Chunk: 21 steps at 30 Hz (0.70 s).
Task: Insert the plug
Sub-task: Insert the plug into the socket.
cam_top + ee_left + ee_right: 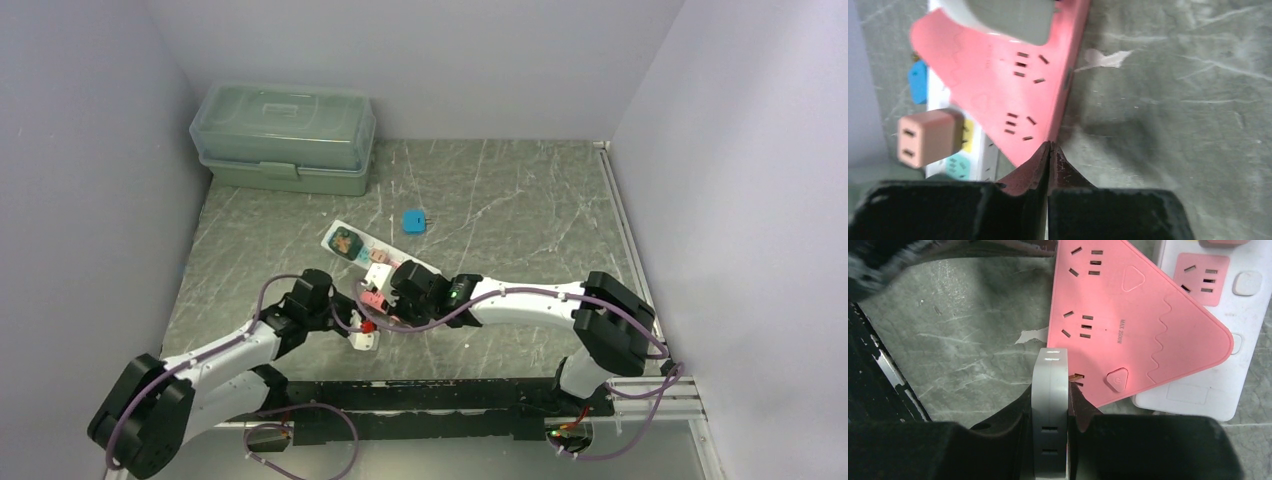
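My right gripper (1050,399) is shut on a grey-white plug (1050,375), held on edge. One brass prong shows at the plug's right side, next to a socket near the corner of the pink triangular power strip (1128,330). Whether the prong is inside the socket I cannot tell. My left gripper (1049,148) is shut with nothing between its fingers, and its tips are moving by the pink strip's (998,75) near corner. From above, both grippers meet over the pink strip (377,297), left gripper (345,318) on its left, right gripper (392,295) on its right.
A white power strip (350,243) lies under and behind the pink one, with a peach adapter (928,137) plugged into it. A blue plug (413,221) lies on the table beyond. A green lidded box (285,135) stands at the back left. Walls enclose the table.
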Each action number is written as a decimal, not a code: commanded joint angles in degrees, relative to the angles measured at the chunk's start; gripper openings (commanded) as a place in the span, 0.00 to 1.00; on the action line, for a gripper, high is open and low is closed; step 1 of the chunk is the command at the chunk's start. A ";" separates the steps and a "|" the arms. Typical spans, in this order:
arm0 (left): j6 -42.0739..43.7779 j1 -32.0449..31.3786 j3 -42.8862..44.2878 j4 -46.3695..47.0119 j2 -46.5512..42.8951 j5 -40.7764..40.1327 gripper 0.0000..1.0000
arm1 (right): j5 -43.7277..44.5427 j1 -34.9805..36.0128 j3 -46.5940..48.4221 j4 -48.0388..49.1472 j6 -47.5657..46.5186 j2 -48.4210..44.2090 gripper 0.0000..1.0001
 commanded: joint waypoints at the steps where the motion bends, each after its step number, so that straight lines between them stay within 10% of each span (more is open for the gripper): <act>1: -2.19 1.46 3.07 2.48 -6.80 4.31 0.08 | -0.57 -0.37 -1.28 -0.49 0.90 -0.97 0.00; 21: -17.98 7.98 10.72 5.50 7.56 6.53 0.29 | -3.98 -2.48 -3.22 2.33 2.13 -2.09 0.00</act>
